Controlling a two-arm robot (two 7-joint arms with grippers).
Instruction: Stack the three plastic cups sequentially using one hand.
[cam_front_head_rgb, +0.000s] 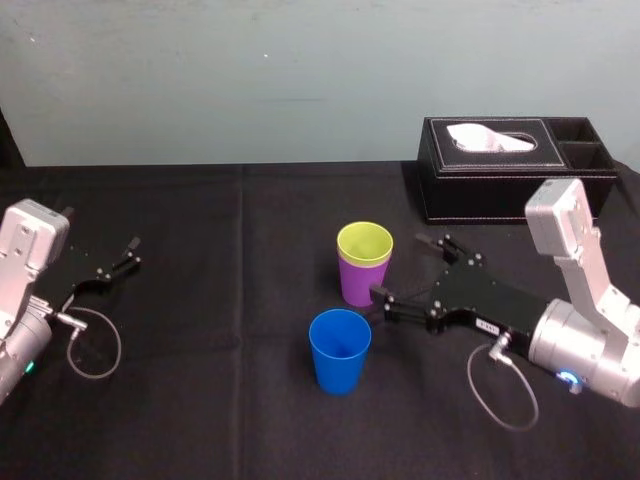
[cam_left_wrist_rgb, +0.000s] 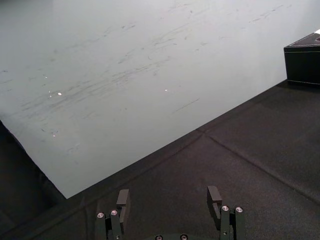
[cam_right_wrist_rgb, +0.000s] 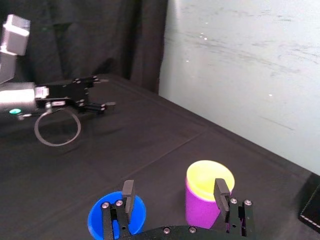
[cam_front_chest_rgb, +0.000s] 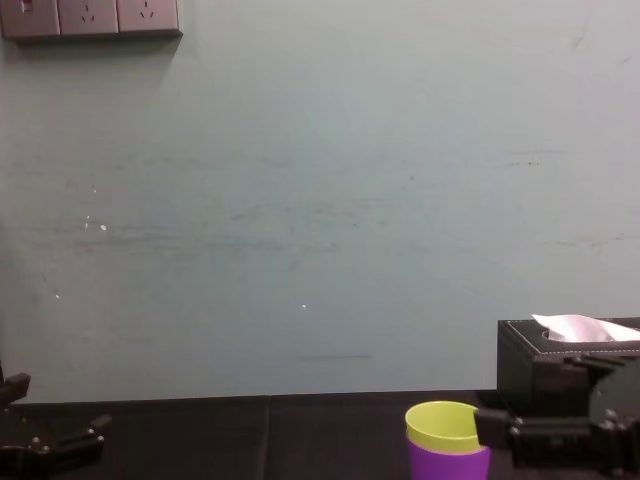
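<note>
**A:** What is at the far left?

**B:** The left gripper (cam_front_head_rgb: 133, 252), black with flat fingers on a grey-white arm, hangs low over the black cloth table (cam_front_head_rgb: 200, 400). It is well apart from all the cups. Its two fingers are spread, and nothing is between them.

**A:** And where are the cups?

**B:** Near the middle of the table, on the side closest to the robot, stands the small blue tapered plastic cup (cam_front_head_rgb: 340, 350). It is upright and alone, with its mouth up. Behind it and a little to the right stands the purple tapered plastic cup (cam_front_head_rgb: 358, 282), also upright. The yellow-green plastic cup (cam_front_head_rgb: 365, 243) sits inside the purple one, so its rim and upper band rise above the purple wall.

**A:** Does the blue one touch this pair?

**B:** No. The right wrist view shows dark cloth between them.

**A:** What does the right gripper do?

**B:** The right gripper (cam_front_head_rgb: 398, 266) reaches in low from the right and points toward the nested pair. Its fingers are wide apart and it holds nothing. One fingertip is just beside the lower wall of the purple cup. I cannot tell whether it touches.

**A:** Anything further right?

**B:** At the back right, near the pale wall, stands a black rectangular tissue box (cam_front_head_rgb: 500, 180). A white tissue (cam_front_head_rgb: 490, 138) comes out of its top.
</note>
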